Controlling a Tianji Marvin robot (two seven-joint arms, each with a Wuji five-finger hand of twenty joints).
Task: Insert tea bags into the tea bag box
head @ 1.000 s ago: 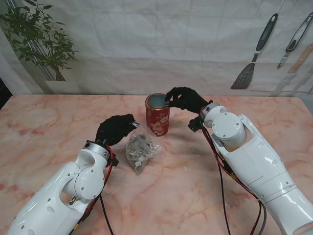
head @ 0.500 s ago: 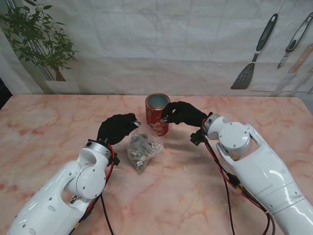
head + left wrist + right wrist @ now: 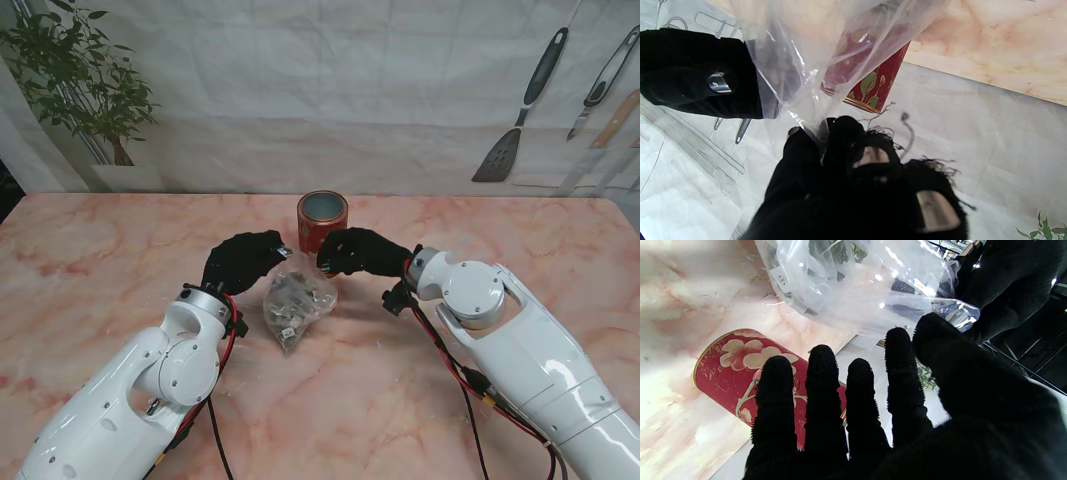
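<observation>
One red tin (image 3: 322,218), one bag (image 3: 292,303) pinched by left hand (image 3: 240,262), right hand (image 3: 362,252) spread empty

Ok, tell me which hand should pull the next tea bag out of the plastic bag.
Right. The left hand is shut on the plastic bag, pinching its edge to hold it. The right hand holds nothing, fingers spread, beside the bag in front of the red tin.

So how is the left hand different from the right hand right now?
The left hand is shut, its fingers pinching the clear plastic bag; the right hand holds nothing, its fingers spread. The left hand sits left of the red tin, while the right hand sits on the nearer, right side of it. Both wear black gloves.
</observation>
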